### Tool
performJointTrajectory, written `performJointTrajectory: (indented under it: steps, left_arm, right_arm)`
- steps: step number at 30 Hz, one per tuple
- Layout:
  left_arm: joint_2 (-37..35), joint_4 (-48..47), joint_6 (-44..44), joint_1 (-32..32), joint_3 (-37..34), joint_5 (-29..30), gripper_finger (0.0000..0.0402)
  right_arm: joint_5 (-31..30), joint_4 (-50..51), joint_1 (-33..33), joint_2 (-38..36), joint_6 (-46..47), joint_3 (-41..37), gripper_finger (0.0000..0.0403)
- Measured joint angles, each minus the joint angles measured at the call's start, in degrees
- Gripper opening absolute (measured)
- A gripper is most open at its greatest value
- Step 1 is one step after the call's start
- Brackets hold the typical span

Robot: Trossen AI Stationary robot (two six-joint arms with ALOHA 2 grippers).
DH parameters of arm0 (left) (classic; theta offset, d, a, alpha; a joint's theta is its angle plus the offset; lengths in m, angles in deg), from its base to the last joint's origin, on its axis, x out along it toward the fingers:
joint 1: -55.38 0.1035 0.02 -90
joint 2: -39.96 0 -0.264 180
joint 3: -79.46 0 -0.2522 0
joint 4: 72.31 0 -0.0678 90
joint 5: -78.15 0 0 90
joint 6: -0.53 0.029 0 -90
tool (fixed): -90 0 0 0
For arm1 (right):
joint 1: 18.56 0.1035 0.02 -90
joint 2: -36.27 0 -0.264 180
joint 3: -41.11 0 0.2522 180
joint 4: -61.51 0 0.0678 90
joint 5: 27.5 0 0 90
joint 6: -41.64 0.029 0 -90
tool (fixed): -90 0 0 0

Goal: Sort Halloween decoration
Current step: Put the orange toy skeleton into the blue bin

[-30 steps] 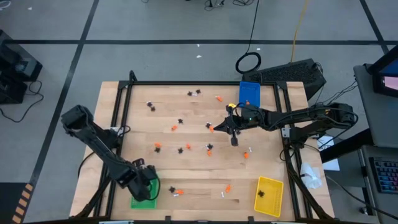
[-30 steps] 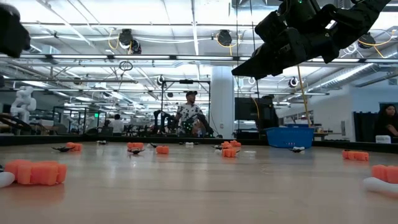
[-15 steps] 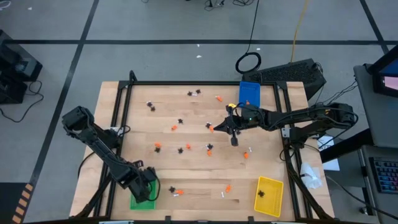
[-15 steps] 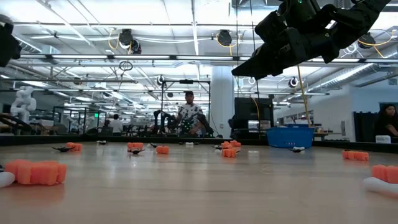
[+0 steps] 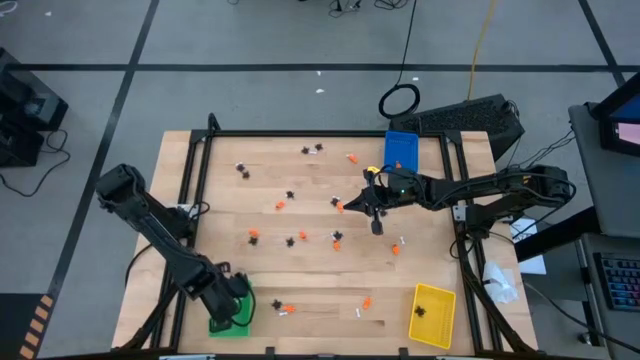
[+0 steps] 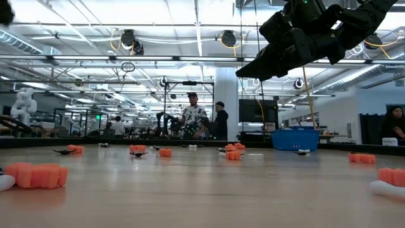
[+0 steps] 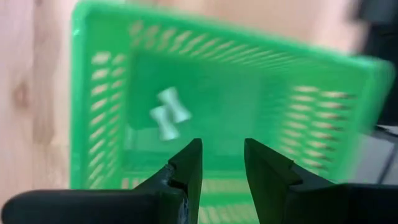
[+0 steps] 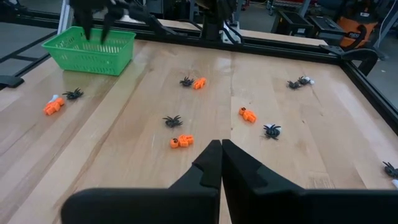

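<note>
My left gripper (image 7: 222, 158) hangs open over the green tray (image 5: 228, 322) at the table's near left corner, fingers pointing steeply down. Two white bone-like sticks (image 7: 166, 114) lie on the tray's floor (image 7: 236, 99) beneath it, and nothing is between the fingers. Orange lumps (image 5: 281, 205), black spiders (image 5: 290, 240) and a white stick (image 5: 400, 240) lie scattered over the wooden table. My right gripper (image 8: 221, 148) is shut and empty, held above the table right of centre (image 5: 377, 226).
A blue tray (image 5: 401, 148) stands at the far right of the table and a yellow tray (image 5: 432, 314) at the near right. A black frame (image 5: 300, 133) runs round the table. People stand in the room beyond the far edge.
My left gripper has risen above the green tray; in the low view its dark shape has moved up almost out of the picture. The right arm has kept still.
</note>
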Motion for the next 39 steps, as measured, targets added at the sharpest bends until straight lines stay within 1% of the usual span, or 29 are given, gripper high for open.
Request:
performJointTrajectory:
  steps: [3, 8, 12, 14, 18, 21, 23, 26, 30, 34, 37, 39]
  left_arm:
    - [-3.35, 0.05, 3.45, 0.73, 1.67, 2.31, 0.0111]
    - [-7.86, 0.43, 10.01, 4.63, 2.25, 10.09, 0.0098]
    - [-8.58, 2.55, 20.04, 9.09, 2.16, 14.07, 0.0078]
    - [-8.62, 7.53, 25.81, 11.61, 1.18, 14.63, 0.0067]
    - [-8.6, 20.77, 36.21, 16.67, -3.28, 13.7, 0.0043]
    - [-8.6, 30.86, 41.73, 20.68, -7.14, 12.57, 0.0023]
    - [-8.59, 36.83, 44.54, 23.41, -9.81, 11.76, 0.0009]
    - [-8.58, 46.27, 47.83, 27.05, -13.7, 11.48, 0.0002]
    - [-8.56, 59.42, 49.88, 31.51, -19.57, 8.76, 0.0003]
    - [-8.56, 69.82, 52.05, 34.94, -24.39, 7.82, 0.0003]
    - [-8.55, 76.7, 54.56, 37.25, -26.97, 7.47, 0.0003]
    - [-8.6, 78.11, 56.28, 39.01, -27.77, 7.4, 0.0003]
  right_arm:
    - [0.0, 0.01, 0.0, 0.0, 0.0, 0.0, 0.0]
    - [-0.23, 0.17, 0.01, 0.0, 0.01, 0.0, 0.0]
    - [-0.24, 0.42, 0.02, 0.02, 0.5, 0.0, 0.0]
    - [-1.1, 0.67, 0.03, 0.02, 1.17, 0.0, 0.0]
    - [-8.06, 2.98, 0.46, 0.02, 2.23, 0.0, 0.0]
    - [-12.43, 6.06, 0.77, 0.02, 3.65, 0.0, 0.0]
    - [-14.02, 8.14, 0.91, 0.02, 5.4, 0.0, 0.0]
    - [-16.69, 10.09, 1.59, 0.02, 8.74, 0.0, 0.0]
    - [-19.7, 11.94, 3.51, 0.56, 13.73, 0.0, 0.0]
    - [-20.16, 12.33, 6.26, 2.31, 19.1, 0.0, 0.0003]
    - [-24.97, 12.6, 8.32, 4.03, 23.74, 0.14, 0.0013]
    - [-28.7, 12.64, 9.34, 5.5, 27.27, 0.84, 0.0023]
